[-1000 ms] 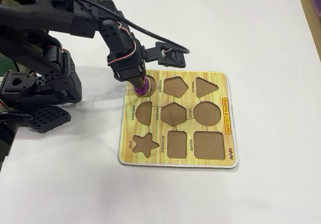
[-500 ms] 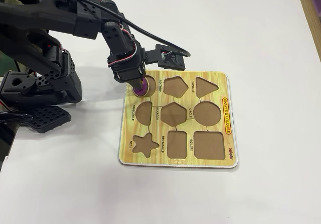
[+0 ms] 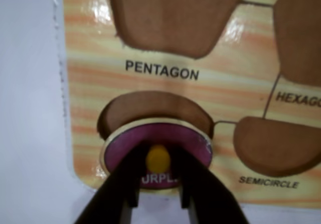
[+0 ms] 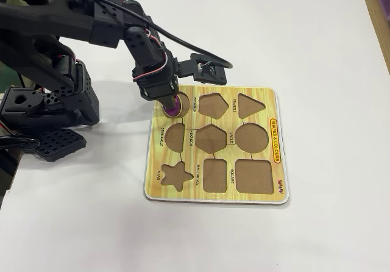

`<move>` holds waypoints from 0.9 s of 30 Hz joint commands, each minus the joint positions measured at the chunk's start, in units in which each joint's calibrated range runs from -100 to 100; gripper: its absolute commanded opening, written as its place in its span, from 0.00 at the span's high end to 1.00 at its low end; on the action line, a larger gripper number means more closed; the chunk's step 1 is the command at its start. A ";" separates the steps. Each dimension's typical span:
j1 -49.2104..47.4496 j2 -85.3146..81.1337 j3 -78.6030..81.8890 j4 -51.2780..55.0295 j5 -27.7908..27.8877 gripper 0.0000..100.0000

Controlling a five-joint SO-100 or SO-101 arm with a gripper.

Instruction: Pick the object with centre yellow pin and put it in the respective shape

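A purple oval piece (image 3: 193,139) with a yellow centre pin (image 3: 157,159) is held over the wooden shape board (image 3: 230,83). My gripper (image 3: 158,154) comes in from the bottom edge of the wrist view, its black fingers closed on either side of the pin. The piece sits low over the oval recess (image 3: 150,108), shifted toward the board's near edge, so the far part of the recess shows. I cannot tell whether the piece touches the board. In the fixed view the gripper (image 4: 172,104) holds the piece (image 4: 176,108) at the board's (image 4: 159,156) top-left corner.
The board's other recesses are brown and hold no pieces: pentagon (image 3: 175,13), semicircle (image 3: 281,143), hexagon (image 3: 301,28), star (image 4: 175,175), square (image 4: 254,175), circle (image 4: 251,138). The arm's black base (image 4: 49,101) stands left of the board on the white table (image 4: 317,52).
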 commanded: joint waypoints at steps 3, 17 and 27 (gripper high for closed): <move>0.12 -0.83 -4.32 -0.58 -0.06 0.95; 0.51 -0.83 -4.41 -0.67 -0.11 0.95; 0.60 -0.83 -4.41 -0.67 -2.25 0.95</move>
